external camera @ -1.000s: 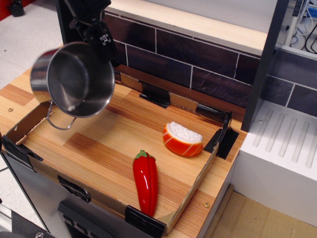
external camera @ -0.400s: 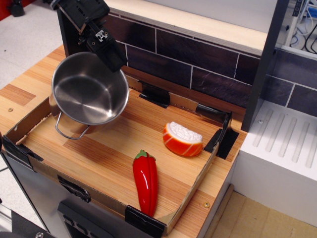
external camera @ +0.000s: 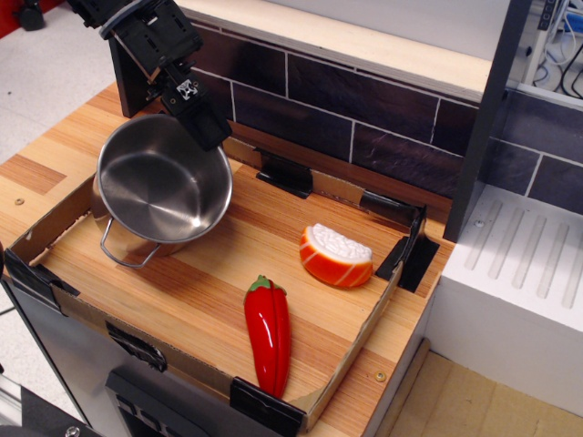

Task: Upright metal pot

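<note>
The metal pot (external camera: 162, 187) has swung from mouth-sideways a second ago to mouth-up — nearly upright now, seemingly resting in the wooden tray's (external camera: 182, 273) left corner. The gripper (external camera: 206, 130) pinches its far rim (release remains, I judge). A red pepper (external camera: 268, 331) lies well apart; dark tiled wall (external camera: 364, 114) behind.
</note>
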`<state>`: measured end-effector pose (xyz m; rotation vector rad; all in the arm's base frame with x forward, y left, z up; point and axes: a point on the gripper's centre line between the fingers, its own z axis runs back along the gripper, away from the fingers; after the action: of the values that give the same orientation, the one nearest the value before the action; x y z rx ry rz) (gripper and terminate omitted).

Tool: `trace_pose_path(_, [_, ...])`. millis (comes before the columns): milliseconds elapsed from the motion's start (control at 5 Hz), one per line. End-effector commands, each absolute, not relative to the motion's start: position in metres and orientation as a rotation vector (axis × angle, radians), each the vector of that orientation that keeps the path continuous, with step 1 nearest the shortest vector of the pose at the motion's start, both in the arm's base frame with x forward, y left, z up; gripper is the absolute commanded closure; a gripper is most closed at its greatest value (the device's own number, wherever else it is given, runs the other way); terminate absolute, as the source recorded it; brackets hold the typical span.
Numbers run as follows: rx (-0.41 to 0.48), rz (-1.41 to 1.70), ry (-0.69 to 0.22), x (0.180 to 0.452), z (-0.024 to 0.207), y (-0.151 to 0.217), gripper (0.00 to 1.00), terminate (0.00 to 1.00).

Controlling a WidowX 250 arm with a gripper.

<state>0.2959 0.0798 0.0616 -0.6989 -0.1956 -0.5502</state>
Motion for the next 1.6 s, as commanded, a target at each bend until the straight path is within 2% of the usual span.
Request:
trace_pose_path(0, [-0.556, -0.6, -0.248, 0.302, 0.068, 0.092, 0.0, 0.0])
trace_pose_path(400, [-0.178, -0.648, -0.368, 0.302, 0.078, 0.102, 0.0, 0.0])
trace_pose_path(600, [0.115, -0.671, -0.426, 0.298, 0.086, 0.104, 0.0, 0.0])
trace_pose_path(800, [0.29, -0.633, -0.369, 0.298, 0.108, 0.103, 0.0, 0.0])
trace_pose_path(1200, [0.157, -0.498, -0.382, 0.307, 0.179, 0.092, 0.0, 0.0])
trace_pose_path(1400, [0.157, -0.498, -0.382, 0.307, 0.179, 0.092, 0.0, 0.0])
